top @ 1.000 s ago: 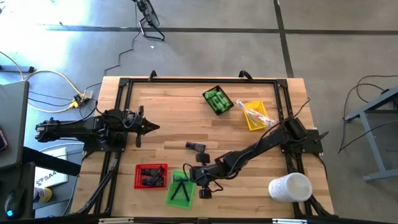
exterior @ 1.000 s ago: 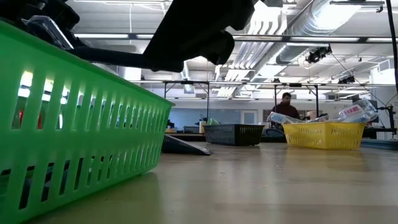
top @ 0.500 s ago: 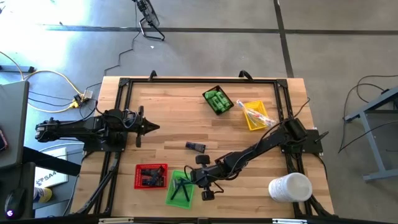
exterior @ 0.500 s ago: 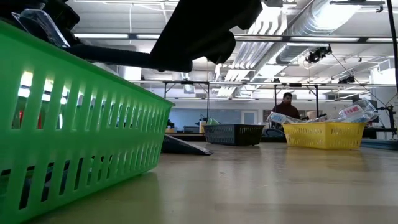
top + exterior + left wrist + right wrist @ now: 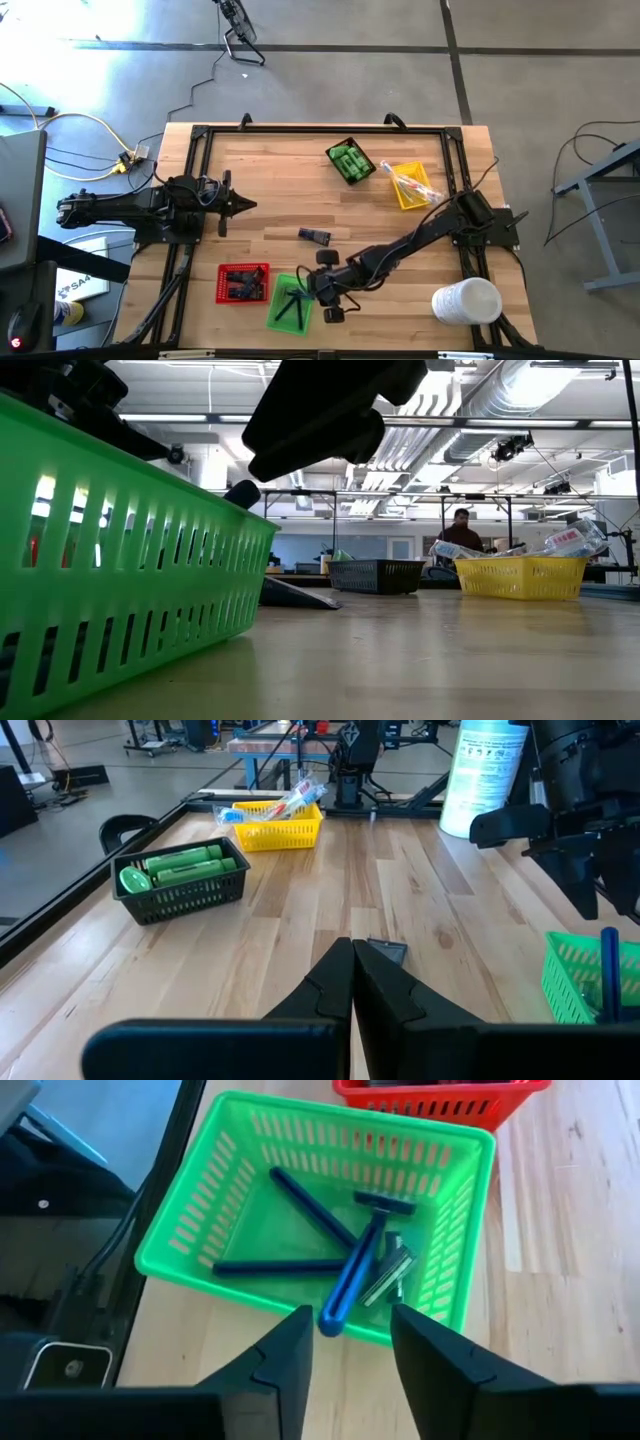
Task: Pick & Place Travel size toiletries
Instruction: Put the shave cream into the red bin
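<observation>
The red tray [image 5: 440, 1098] is cut off by the right wrist view's edge, its contents unreadable

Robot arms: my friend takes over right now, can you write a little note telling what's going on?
Right gripper: jaws open, holding nothing, hovering at the edge of the green slotted plastic tray.
Left gripper: jaws shut, empty, waiting at the table's left side.
Done: thin dark-blue razors lie in the green tray; dark packets in the red plastic tray; bright green little bottles in the black tray; clear-wrapped sticks in the yellow tray.
Left: one small dark flat packet lies loose on the wooden table, mid-table.
</observation>
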Tool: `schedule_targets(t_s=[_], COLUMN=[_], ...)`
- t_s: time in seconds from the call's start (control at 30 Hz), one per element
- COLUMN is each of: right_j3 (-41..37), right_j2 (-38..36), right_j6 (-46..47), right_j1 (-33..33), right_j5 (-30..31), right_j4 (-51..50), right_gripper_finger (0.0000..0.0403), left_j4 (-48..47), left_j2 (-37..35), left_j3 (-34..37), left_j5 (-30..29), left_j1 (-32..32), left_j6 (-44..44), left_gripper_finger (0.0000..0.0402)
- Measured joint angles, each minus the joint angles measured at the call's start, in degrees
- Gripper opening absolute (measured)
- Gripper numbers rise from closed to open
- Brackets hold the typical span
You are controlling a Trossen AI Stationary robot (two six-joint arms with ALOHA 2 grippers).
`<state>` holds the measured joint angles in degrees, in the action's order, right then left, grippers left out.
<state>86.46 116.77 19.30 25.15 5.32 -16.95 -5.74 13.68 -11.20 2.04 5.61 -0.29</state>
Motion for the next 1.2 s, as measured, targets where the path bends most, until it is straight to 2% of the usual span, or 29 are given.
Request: schedule_targets(t_s=[0.13,0.3,0.47,0.6,0.8,0.9,1.07,1.2], right_j3=[0.0,0.0,0.0,0.0,0.0,0.0,0.0,-0.3], right_j2=[-0.1,-0.2,-0.2,-0.2,-1.0,-3.9,-10.6,-15.0], right_j6=[0.1,2.8,3.6,3.6,3.4,3.0,3.0,3.4], right_j1=[-0.2,-1.0,-1.7,-3.0,-5.3,-5.7,-5.7,-6.1], right_j5=[-1.6,-5.8,-0.9,3.5,2.2,4.4,12.6,14.1], right_j4=[-0.1,-1.0,-3.9,-6.2,-9.1,-13.2,-23.8,-27.5], right_gripper_finger=[0.0115,0.0066,0.0011,0.0008,0.0003,0.0003,0.0003,0.0003], left_j4=[0.0,0.0,0.0,0.0,-0.5,-0.5,-0.6,-0.8], left_j2=[0.0,0.0,0.0,0.0,0.0,0.0,0.0,0.0], left_j3=[0.0,0.0,0.0,0.0,0.0,0.0,0.0,0.0], left_j5=[0.0,0.0,0.0,0.0,-0.1,-0.1,-0.1,-0.3], left_j1=[0.0,0.0,0.0,0.0,0.0,0.0,0.0,0.0], left_j6=[0.0,0.0,0.0,0.0,0.0,0.0,0.3,0.5], left_gripper_finger=[0.0003,0.0003,0.0003,0.0003,0.0003,0.0003,0.0003,0.0003])
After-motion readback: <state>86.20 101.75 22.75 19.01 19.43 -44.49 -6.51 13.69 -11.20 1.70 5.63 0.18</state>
